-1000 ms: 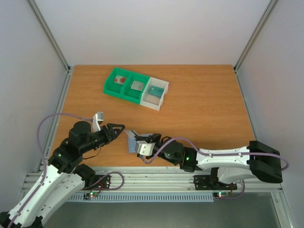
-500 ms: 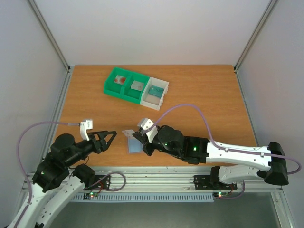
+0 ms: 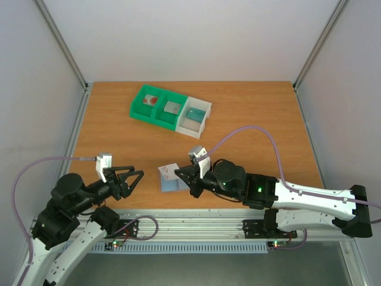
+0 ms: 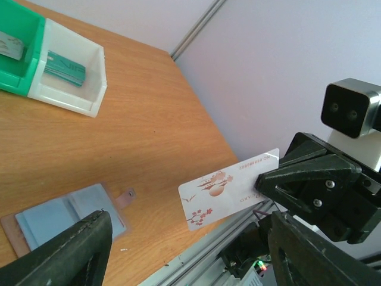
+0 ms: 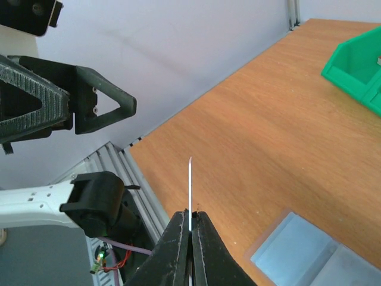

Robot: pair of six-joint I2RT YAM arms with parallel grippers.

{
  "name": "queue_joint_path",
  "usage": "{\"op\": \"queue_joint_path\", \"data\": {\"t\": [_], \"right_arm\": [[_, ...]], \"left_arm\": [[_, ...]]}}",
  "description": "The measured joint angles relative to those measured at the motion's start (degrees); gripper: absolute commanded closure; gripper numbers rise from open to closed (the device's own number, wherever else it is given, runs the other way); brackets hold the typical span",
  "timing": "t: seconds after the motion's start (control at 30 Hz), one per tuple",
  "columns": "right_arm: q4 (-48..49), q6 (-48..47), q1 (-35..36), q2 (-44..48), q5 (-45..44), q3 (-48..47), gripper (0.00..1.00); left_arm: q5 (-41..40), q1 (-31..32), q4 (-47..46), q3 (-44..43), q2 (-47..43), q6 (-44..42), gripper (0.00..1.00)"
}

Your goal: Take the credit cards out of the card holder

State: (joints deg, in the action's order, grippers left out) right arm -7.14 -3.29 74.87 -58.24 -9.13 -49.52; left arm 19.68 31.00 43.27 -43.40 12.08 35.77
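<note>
Right gripper (image 3: 182, 173) is clamped on a white card (image 4: 229, 187) printed with red-pink blossoms. It grips the card by one short end and holds it tilted in the air over the near part of the worktop (image 3: 256, 131). Just beneath it, close to the near edge, the slate-blue card holder (image 3: 172, 185) lies open and flat, its two halves side by side and a small brown tab sticking out at one side. Left gripper (image 3: 136, 180) hovers by the near-left corner, fingers spread wide and empty, pointing toward the card but not touching it. Toward the far edge, left of the middle, sits a green-and-white tray (image 3: 152, 119) with a small flat item in each of its three compartments.
</note>
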Motion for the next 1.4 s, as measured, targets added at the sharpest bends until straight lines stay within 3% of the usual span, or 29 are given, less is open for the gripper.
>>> {"op": "queue_joint_path", "data": {"t": [0.37,0.53,0.77,1.07,1.27,1.4], "right_arm": [[3.43,2.93,-0.02,0.98,3.67,0.57,0.99],[-3.61,-6.58,0.00,1.75,11.50,-3.45,0.99],[-16.13,-16.00,0.02,1.62,21.11,-12.87,0.99],[-23.45,-17.16,0.04,-3.30,30.71,-15.87,0.99],[-26.49,-16.96,0.04,-7.43,31.93,-19.80,0.99],[-26.97,-16.48,0.04,-8.92,32.15,-21.90,0.99]], "left_arm": [[6.82,-0.02,-5.44,3.37,-0.35,1.77,0.29],[10.82,-0.02,-4.24,-0.70,2.32,-1.16,0.28],[24.55,-0.02,-3.02,-6.23,9.07,-7.10,0.29],[35.54,-0.02,-0.68,-6.19,12.11,-10.69,0.35],[38.10,0.00,-0.55,-3.30,13.73,-10.25,0.44],[39.26,-0.02,-0.17,-3.39,14.93,-11.02,0.44]]}}
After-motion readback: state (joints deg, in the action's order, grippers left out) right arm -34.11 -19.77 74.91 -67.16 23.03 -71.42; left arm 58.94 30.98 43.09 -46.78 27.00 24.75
